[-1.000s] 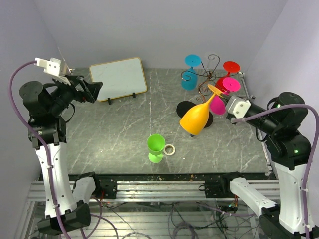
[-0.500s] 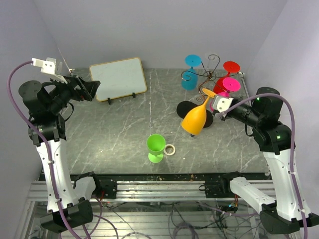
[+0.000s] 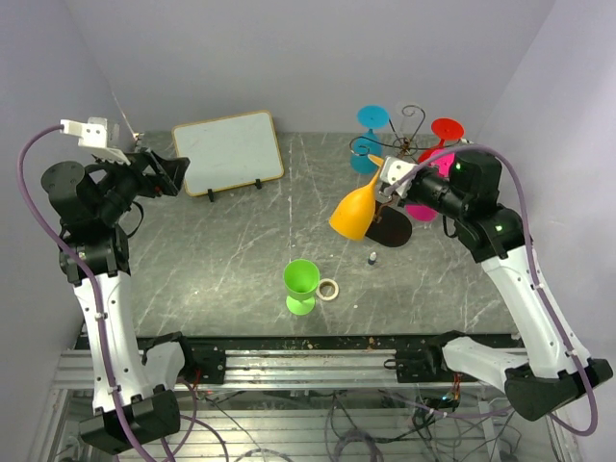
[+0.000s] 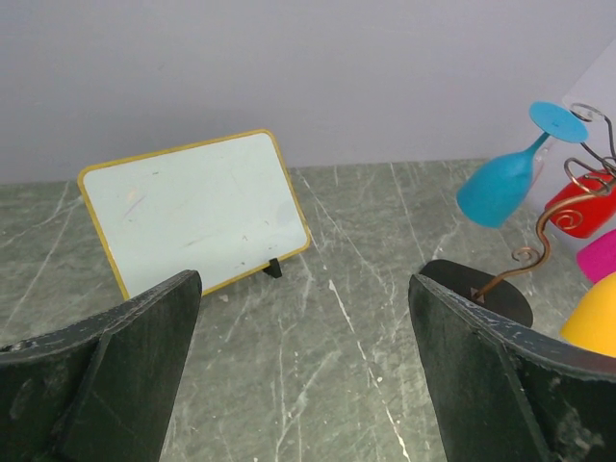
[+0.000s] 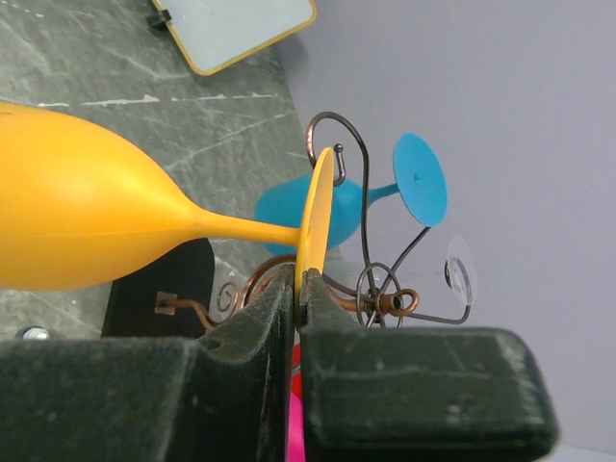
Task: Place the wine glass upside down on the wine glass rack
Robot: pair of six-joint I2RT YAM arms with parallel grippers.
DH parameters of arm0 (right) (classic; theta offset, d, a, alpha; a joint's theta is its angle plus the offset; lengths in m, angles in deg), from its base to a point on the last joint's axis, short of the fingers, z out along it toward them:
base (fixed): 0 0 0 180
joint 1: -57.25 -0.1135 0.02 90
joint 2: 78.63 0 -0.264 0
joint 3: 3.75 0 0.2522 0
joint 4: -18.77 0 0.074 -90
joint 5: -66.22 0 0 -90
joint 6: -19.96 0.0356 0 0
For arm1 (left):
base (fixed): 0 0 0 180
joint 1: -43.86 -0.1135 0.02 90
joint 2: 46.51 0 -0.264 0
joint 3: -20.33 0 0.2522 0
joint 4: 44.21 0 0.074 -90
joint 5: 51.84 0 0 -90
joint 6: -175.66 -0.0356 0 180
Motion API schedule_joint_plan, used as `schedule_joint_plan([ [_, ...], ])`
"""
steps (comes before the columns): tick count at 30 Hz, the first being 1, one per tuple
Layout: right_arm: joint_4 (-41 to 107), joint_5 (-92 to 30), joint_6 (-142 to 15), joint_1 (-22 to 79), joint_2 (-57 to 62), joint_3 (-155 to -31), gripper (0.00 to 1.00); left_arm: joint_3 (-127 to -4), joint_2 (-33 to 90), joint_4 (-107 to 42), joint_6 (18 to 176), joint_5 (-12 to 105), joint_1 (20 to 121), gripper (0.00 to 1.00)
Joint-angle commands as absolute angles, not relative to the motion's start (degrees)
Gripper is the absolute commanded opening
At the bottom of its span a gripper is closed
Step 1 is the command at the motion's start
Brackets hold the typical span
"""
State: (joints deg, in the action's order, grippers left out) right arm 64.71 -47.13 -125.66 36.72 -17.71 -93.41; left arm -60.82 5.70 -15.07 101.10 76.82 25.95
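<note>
The orange wine glass (image 3: 353, 214) hung tilted right of centre in the top view, bowl toward the lower left. Its foot was pinched edge-on in the closed right gripper (image 5: 296, 284), just beside the wine glass rack (image 3: 412, 142). I judged it not yet hooked. Which hook lay free was hard to make out. The left gripper (image 4: 303, 289) gaped wide and empty at the upper left.

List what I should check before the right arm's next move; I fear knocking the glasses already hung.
1. Grip: right gripper shut on the foot of the orange plastic wine glass: ok.
2. Glass fully inverted: tilted, bowl lower: not ok.
3. Foot seated in a hook of the thin dark wire rack: cannot tell.
4. Gap to the hanging blue plastic glass: cannot tell.
5. Left gripper open, far from rack: ok.
</note>
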Motion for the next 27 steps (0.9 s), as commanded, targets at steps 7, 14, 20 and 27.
schedule_joint_plan([
  [7, 57.8, -34.2, -127.7, 34.1, -13.2, -98.4, 0.00, -62.1, 4.7, -15.9, 100.0, 73.1, 25.4, 0.98],
  [14, 56.9, -30.8, -130.8, 33.7, -11.0, -99.4, 0.00, -61.6, 4.5, -17.1, 100.6, 73.7, 25.4, 0.97],
  [20, 55.2, -29.5, -131.6, 33.0, -9.1, -99.3, 0.00, -61.3, 4.3, -17.6, 100.7, 74.3, 25.4, 0.96],
  [27, 52.8, -24.5, -134.3, 31.1, -5.8, -99.8, 0.00, -61.3, 4.0, -17.5, 100.3, 74.4, 25.3, 0.97],
])
